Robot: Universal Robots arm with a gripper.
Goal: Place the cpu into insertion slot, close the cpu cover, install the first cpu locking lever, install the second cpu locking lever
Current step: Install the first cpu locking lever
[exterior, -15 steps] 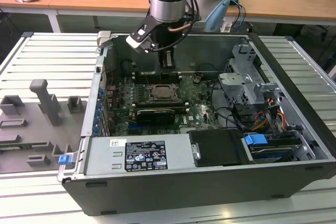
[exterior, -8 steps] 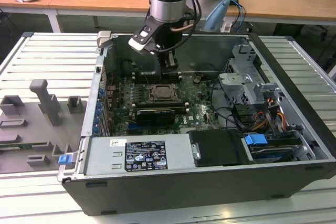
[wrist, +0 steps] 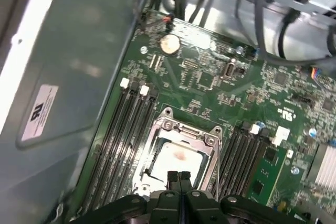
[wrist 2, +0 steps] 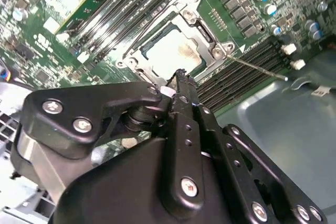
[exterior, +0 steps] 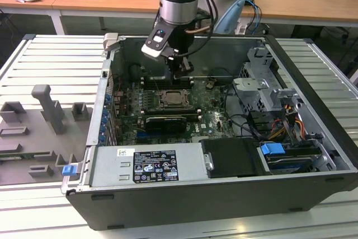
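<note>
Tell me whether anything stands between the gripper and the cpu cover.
Nothing visible does. In the first wrist view the shut gripper hangs right over the cpu cover, which lies flat around the cpu. The memory slots lie off to the sides, not between them.

claw (wrist 2: 179, 77): fingertips pressed together, poised at the socket's edge | cpu (wrist 2: 170, 51): lying flat, framed by the cpu cover (wrist 2: 215, 51) | lever (wrist 2: 257, 67): thin rod sticking out over memory slots (wrist 2: 131, 9)
</note>
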